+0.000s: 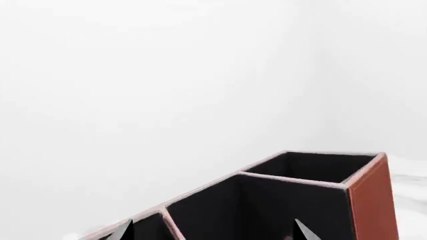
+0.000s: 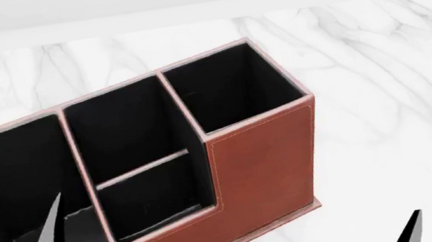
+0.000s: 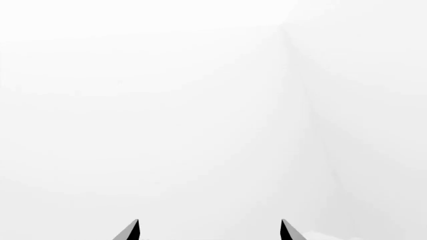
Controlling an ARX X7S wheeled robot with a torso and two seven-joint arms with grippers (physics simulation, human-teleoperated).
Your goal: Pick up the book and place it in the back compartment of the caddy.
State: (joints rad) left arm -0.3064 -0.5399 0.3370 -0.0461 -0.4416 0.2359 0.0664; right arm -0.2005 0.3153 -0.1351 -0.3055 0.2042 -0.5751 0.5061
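The caddy [image 2: 261, 165] is reddish-brown with black lining and stands on the marble top, with its tall end cell [image 2: 228, 87] to the right. The back compartment [image 2: 155, 197] is the middle cell beyond the thin cross divider; its inside looks dark. My left gripper [image 2: 12, 190] is open and hovers over the large left cell, with nothing between its fingers. In the left wrist view the left gripper [image 1: 213, 231] looks across the top of the caddy [image 1: 373, 200]. My right gripper [image 3: 208, 227] is open and empty, facing blank white. The book is out of view.
The white marble table [image 2: 380, 71] stretches to the right of and behind the caddy, up to a plain white wall. One right fingertip [image 2: 412, 230] pokes in at the lower edge, to the right of the caddy.
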